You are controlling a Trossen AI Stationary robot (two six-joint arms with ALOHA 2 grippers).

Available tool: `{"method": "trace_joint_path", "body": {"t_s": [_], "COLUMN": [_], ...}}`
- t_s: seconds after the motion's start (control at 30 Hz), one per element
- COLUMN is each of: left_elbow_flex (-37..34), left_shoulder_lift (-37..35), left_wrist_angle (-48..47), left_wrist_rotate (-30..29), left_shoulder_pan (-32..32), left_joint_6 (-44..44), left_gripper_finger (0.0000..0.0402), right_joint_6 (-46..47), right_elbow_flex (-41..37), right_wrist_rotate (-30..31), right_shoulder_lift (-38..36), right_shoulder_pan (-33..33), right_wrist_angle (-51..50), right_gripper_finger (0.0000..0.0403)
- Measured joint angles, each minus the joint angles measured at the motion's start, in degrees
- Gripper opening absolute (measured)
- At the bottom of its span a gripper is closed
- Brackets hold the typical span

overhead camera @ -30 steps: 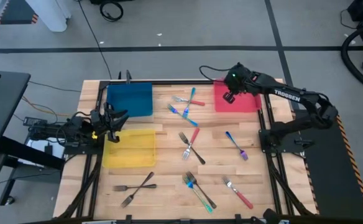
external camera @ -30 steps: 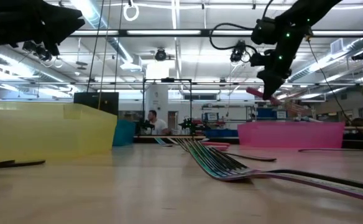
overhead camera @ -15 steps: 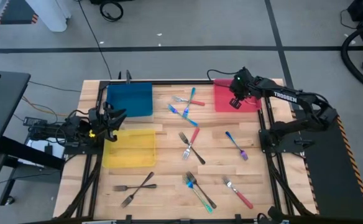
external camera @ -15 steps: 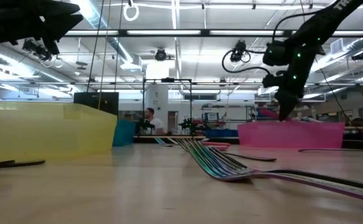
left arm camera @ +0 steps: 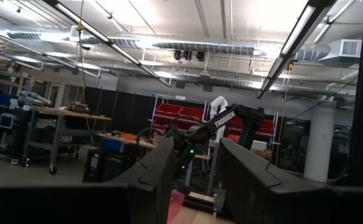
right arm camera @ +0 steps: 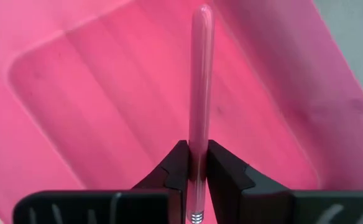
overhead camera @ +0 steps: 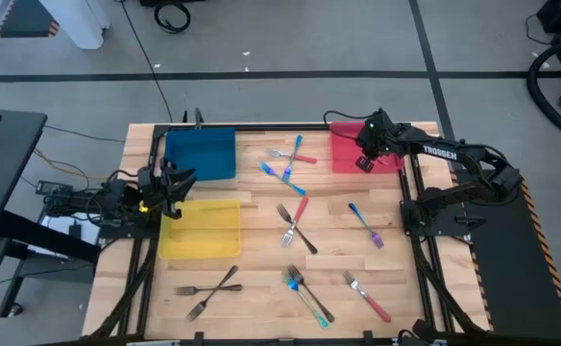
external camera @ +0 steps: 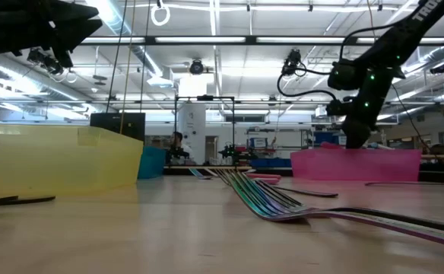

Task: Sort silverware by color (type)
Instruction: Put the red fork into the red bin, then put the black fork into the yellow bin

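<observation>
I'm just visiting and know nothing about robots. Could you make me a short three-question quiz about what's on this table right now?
1. True or false: the right gripper is over the red tray.
2. What does the right gripper grip?
A. a red-handled fork
B. a plain grey fork
C. nothing
3. Fill in: the left gripper waits at the table's left edge, between the blue tray and the ______ tray.

Key
1. True: the right wrist view shows red tray floor beyond its fingers.
2. A: the fingers press both sides of the pink-red handle.
3. Yellow.
</observation>
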Motion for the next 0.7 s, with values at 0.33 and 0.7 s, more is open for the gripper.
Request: {"method": "trace_joint_path", "body": {"t_s": [0.33,0.7], "left_elbow_flex": [0.0,0.0], "left_shoulder_lift": [0.0,0.0], "left_wrist_angle": [-2.5,-6.5], "left_wrist_rotate": [0.0,0.7], "left_shoulder_pan": [0.0,0.0], "left_joint_6": [-1.5,-0.3], "left_gripper_finger": [0.0131,0.0131], "right_joint_6": [-0.5,2.3], "right_elbow_flex": [-0.4,-0.4], "right_wrist_rotate": [0.5,4.2], "right_shoulder_lift": [0.0,0.0], "right_shoulder_pan": [0.2,4.8], "right_wrist_angle": [2.5,7.5], "right_gripper_finger": [0.0081,0.0137]}}
